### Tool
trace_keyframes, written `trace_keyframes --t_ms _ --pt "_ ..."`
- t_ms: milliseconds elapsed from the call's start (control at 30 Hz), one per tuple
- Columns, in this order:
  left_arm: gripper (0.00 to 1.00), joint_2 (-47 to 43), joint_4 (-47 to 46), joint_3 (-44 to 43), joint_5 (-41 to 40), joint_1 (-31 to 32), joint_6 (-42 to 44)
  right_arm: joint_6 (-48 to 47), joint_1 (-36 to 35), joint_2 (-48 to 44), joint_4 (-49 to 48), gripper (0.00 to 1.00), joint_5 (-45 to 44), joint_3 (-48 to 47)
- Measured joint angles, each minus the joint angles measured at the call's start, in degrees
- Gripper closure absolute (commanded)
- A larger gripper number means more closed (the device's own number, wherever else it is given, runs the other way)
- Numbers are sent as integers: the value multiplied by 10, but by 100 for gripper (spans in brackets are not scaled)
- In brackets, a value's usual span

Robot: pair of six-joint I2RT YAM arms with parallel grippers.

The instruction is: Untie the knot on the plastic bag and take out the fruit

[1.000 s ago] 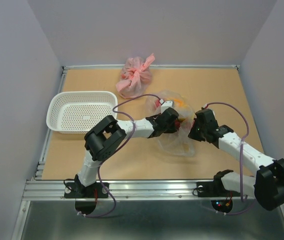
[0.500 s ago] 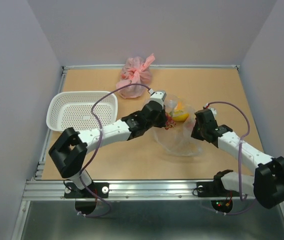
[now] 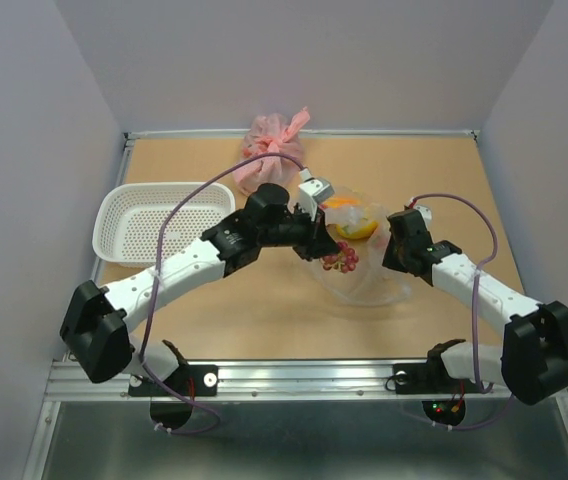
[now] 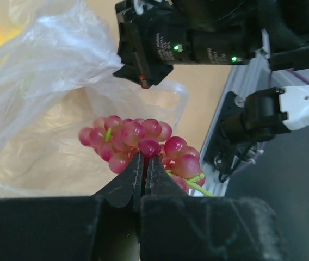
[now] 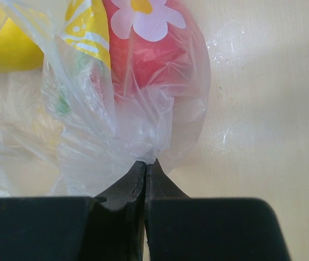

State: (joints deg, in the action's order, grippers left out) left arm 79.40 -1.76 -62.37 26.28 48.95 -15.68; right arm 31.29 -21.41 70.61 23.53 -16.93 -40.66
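Top view: two robot arms meet over a clear plastic bag (image 3: 369, 285) lying on the worktop (image 3: 444, 170), right of centre. Left hand (image 4: 144, 162) is pinched shut on a small red grape bunch (image 4: 135, 141), tips clamped near its middle. The bunch sits over the bag's left side and, in the L wrist view, looks free of the film. Right hand (image 5: 145, 166) has tips pressed together on a gathered fold of film at the bag's right side.

Inside the bag, at its far end: yellow fruit (image 3: 361, 231), orange fruit (image 3: 341, 202), and red fruit (image 5: 154, 54) w/ a flower sticker.

Step, as judged: no tied knot shows, so untying seems done and the 1st fruit is being taken out. Next move probably calls for carrying the grapes clear and setting them down, maybe in the white basket (image 3: 114, 235) at left, while the R hand anchors the film so the bag doesn't trail.

Bunch's long axis in the L wrist view runs left to right, dipping slightly, w/ the green stem end at lower right. Bag's long axis runs far to near, w/ the loaded end far. Can't tell which way its mouth faces.
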Motion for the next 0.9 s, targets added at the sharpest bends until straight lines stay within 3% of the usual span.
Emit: trace_keyframes --t_ms 100,333,500,633,767,900 --pt "100 -21 14 -7 37 -40 -2 -2 0 -2 0 100 0 0" --pt "100 -105 23 -12 160 -275 -37 -5 0 -29 1 100 -3 0" --pt "100 -158 -2 -13 214 -409 -82 -5 0 -36 4 100 -3 0" --pt "100 -173 24 -28 136 -495 -90 -6 0 -36 5 99 -1 0" --pt "99 -147 55 -32 -58 -542 -91 -7 0 -36 5 100 6 0" --pt "97 -98 62 -19 -187 -565 -90 -9 0 -36 5 100 11 0"
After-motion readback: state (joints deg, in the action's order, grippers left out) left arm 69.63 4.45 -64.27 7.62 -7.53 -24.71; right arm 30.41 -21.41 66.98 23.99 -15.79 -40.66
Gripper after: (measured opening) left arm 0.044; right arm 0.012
